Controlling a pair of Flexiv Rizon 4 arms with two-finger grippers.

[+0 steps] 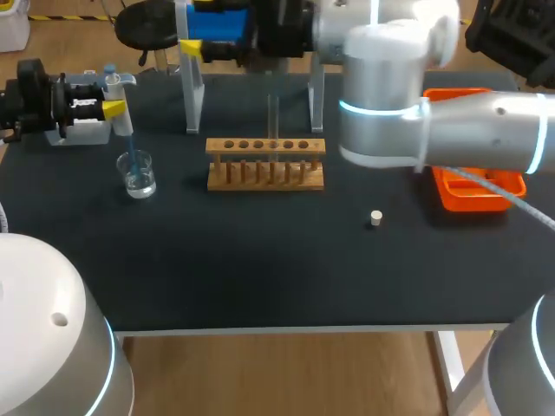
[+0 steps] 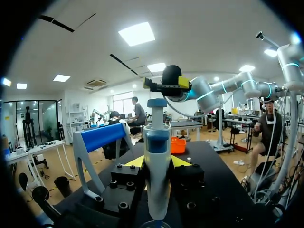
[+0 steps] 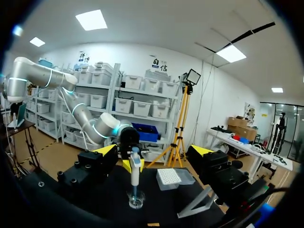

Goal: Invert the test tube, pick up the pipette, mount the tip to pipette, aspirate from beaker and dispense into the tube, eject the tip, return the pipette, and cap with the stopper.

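Observation:
My left gripper (image 1: 115, 102) at the table's far left is shut on the white and blue pipette (image 1: 113, 83), which stands upright. The pipette's blue tip (image 1: 130, 149) dips into the glass beaker (image 1: 138, 174) of clear liquid. In the left wrist view the pipette (image 2: 156, 161) stands between the two yellow fingertips (image 2: 179, 161). A clear test tube (image 1: 272, 121) stands in the wooden rack (image 1: 265, 165). The small white stopper (image 1: 375, 218) lies on the black table. My right gripper (image 1: 192, 45) is open and empty at the far edge, up by the pipette stand (image 1: 192, 95), and faces the beaker (image 3: 136, 199).
An orange tray (image 1: 475, 191) sits at the right, partly under my right arm. The pipette stand's grey legs rise behind the rack, with a blue bar (image 1: 217, 26) on top. A tip box (image 3: 170, 176) rests on the table ahead of the right gripper.

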